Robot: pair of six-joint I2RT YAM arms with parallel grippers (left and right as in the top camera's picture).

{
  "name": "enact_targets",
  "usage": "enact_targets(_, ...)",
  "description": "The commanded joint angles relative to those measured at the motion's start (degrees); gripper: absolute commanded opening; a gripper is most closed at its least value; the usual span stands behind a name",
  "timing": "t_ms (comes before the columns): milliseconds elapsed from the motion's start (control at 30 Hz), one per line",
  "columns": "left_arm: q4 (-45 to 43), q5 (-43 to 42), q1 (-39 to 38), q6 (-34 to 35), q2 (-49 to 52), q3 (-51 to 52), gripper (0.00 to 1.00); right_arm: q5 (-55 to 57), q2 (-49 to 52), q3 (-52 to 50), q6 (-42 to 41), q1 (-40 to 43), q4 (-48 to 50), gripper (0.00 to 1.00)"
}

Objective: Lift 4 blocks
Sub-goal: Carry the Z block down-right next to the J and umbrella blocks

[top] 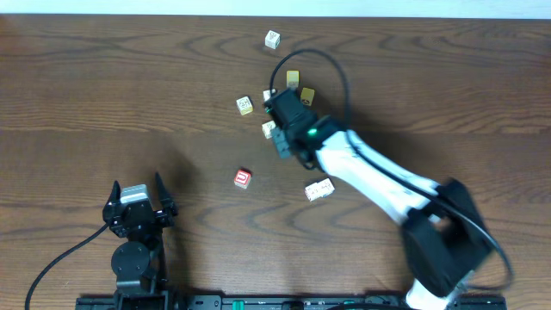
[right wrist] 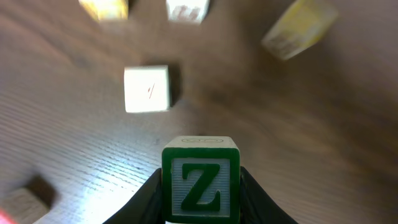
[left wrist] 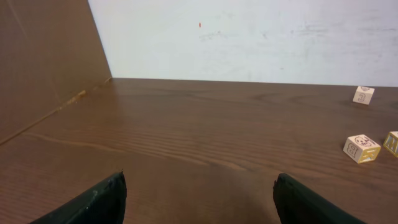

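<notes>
Dark wood-grain table (top: 103,86) lies under everything. Your green block (right wrist: 200,180), with a readable green Z, is clamped by its side faces in the right gripper (top: 277,125), apparently off the surface. Expect it to be light, rigid and smooth, so pinch flat opposite faces. Beyond it, a white block (right wrist: 147,89) bears a faint slash. The red block (top: 243,178) lies apart. Your left gripper (left wrist: 199,202) hangs wide open and empty.

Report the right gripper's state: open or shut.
Shut on the green Z block: in the right wrist view, the right gripper has its fingers pressed against the block's two sides, with no gap showing.
</notes>
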State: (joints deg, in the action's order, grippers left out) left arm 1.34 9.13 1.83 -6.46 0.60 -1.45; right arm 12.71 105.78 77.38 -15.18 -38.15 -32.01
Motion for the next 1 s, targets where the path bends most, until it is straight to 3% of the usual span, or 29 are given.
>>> enact_targets(0,2.05,0.33,0.24,-0.83,-0.26,1.22,0.76,1.81,-7.06,1.79,1.05,2.67,-2.97,0.2)
enact_targets(267,2.05,0.33,0.24,-0.83,-0.26,1.22,0.76,1.88,-12.9,1.11,0.57,9.25,-17.99,0.01)
enact_targets(367,2.05,0.33,0.24,-0.83,-0.26,1.22,0.76,1.84,-12.9,-1.55,-0.52,10.75,-19.47,0.01)
enact_targets(733,2.05,0.33,0.24,-0.83,-0.26,1.22,0.76,-4.26,-12.87,-20.22,-3.45,11.17,-7.69,0.04)
enact_targets(967,2.05,0.33,0.24,-0.83,-0.26,1.22,0.76,-5.68,-12.87,-23.26,-3.45,11.1,-6.56,0.03)
